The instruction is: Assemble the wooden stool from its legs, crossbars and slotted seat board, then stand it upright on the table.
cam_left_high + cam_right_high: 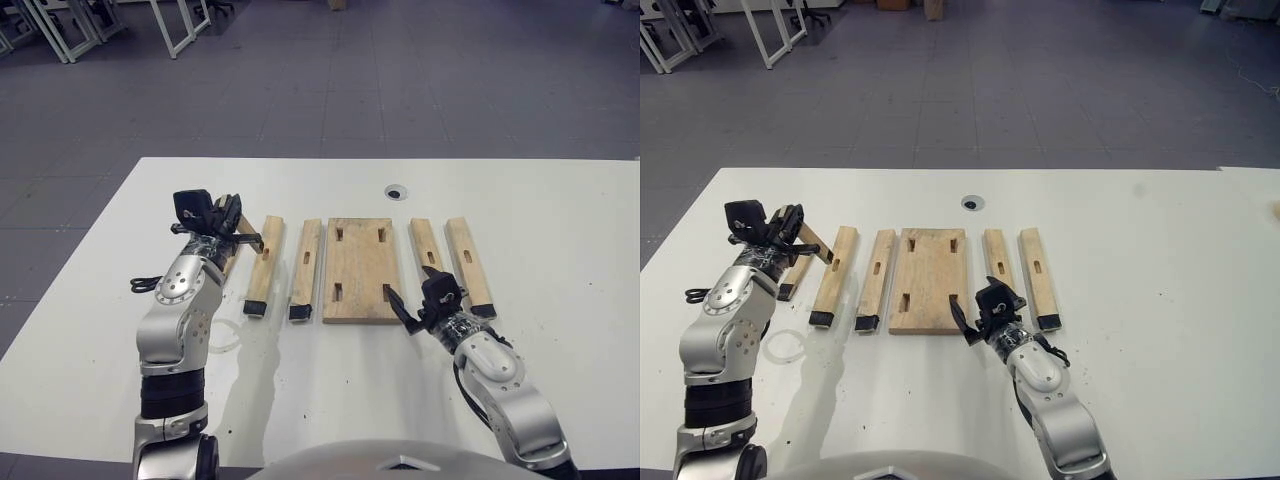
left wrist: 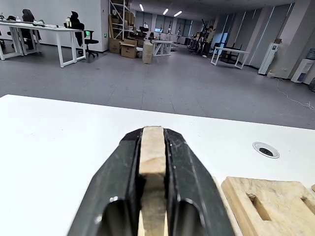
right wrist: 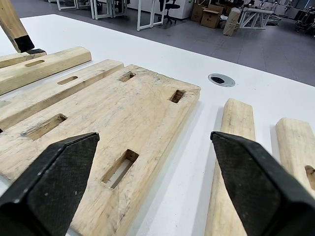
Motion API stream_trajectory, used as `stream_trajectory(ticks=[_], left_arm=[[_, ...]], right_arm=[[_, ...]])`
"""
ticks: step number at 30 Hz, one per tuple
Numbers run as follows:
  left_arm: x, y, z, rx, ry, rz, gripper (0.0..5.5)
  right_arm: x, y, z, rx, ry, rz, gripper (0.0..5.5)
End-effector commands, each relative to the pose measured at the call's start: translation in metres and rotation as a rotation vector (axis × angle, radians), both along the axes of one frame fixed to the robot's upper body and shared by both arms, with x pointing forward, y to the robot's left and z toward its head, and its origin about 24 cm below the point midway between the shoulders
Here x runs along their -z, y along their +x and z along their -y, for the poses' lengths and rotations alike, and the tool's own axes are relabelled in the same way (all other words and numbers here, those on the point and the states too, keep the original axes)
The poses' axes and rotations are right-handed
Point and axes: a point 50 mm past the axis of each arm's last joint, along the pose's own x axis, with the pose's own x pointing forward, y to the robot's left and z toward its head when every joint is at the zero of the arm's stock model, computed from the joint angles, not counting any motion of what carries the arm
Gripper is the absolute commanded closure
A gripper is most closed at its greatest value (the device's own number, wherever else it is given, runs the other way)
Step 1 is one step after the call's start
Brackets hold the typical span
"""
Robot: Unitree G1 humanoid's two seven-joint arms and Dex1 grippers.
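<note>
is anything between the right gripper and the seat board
Nothing visible. The right gripper hangs right at the board, its open jaws straddling the board's right edge near the front corner, one side over the board and the other over the nearest leg.

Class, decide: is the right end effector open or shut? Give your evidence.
Open. The right end effector has its fingers wide apart near the seat board, gripping nothing.

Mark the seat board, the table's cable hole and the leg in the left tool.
seat board [image 1: 360,266], left eye view, bare middle.
cable hole [image 1: 397,190], left eye view, dark centre.
held leg [image 2: 151,147], left wrist view, clamped edge.
</note>
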Motion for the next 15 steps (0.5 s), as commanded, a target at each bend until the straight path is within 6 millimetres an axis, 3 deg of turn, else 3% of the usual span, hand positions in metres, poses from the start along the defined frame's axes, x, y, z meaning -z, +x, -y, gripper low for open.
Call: stream_trajectory(ticks=[1,15], left_arm=[[0.005,0.006,0.006,0.025,0.015,0.002,5.06],[0.04,-0.001,-0.001,0.031,0.069,-0.085,5.06]], right_arm=[[0.0,0.004,-0.001,-0.004,-0.011,-0.003,1.33],[-0.002,0.007,-0.001,-0.002,-0.017,0.011,1.33]])
